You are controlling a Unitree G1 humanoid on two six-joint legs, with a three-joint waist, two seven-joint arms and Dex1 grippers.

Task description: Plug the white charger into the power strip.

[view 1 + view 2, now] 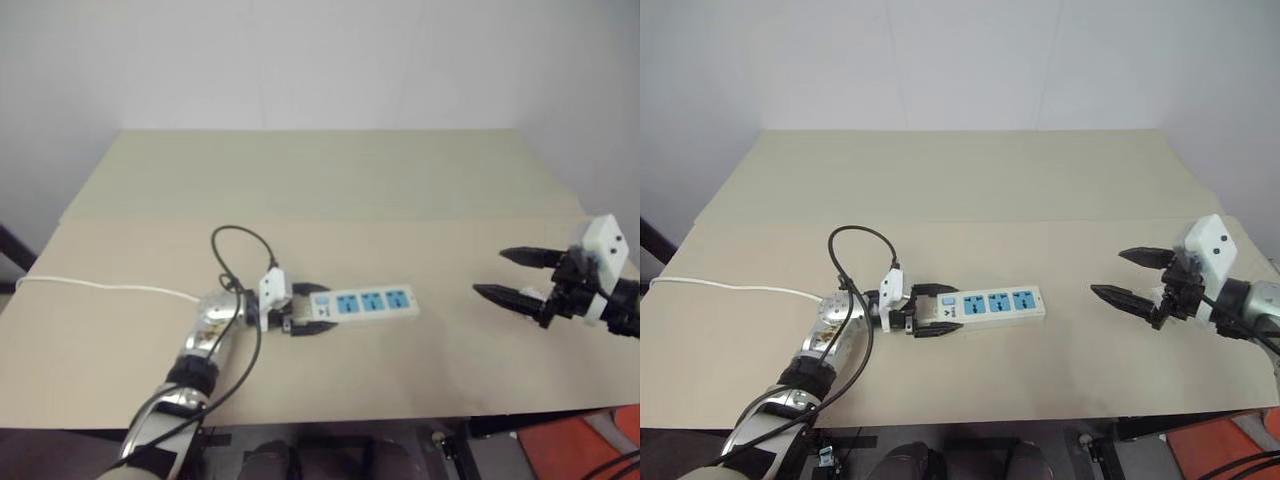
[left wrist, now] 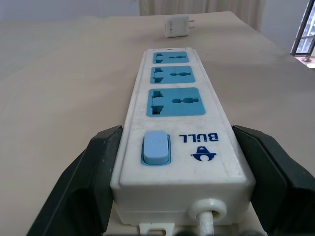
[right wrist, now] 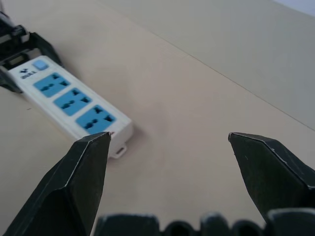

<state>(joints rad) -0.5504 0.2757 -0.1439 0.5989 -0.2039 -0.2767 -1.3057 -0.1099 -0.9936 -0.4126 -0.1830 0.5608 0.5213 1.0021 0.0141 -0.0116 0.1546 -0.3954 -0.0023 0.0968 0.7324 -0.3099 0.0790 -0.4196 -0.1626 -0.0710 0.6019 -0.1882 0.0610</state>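
- Where it lies on the beige tabletop (image 1: 330, 180), the long narrow white power strip with three blue sockets (image 1: 365, 302) is set with its long axis across the table, running left to right in the head views.
- Its switch end is turned toward the robot's left, and its far end points toward the right gripper (image 1: 1128, 275).
- A blue rocker switch (image 2: 156, 147) and a blue printed logo are carried at the near end of the strip, followed by three blue sockets in a row on the white casing.
- A thin white cord (image 1: 100, 288) is led away from the switch end toward the table's left edge.
- The small white rectangular charger with short metal prongs (image 2: 178, 26) is seen in the left wrist view beyond the strip's far end, apart from it, on the tabletop.
- The switch end of the strip is bracketed by the left gripper (image 1: 940, 312), one black finger (image 2: 93, 172) against each long side.
- The right gripper is held wide apart above the tabletop, well to the right of the strip, with nothing between its fingers.
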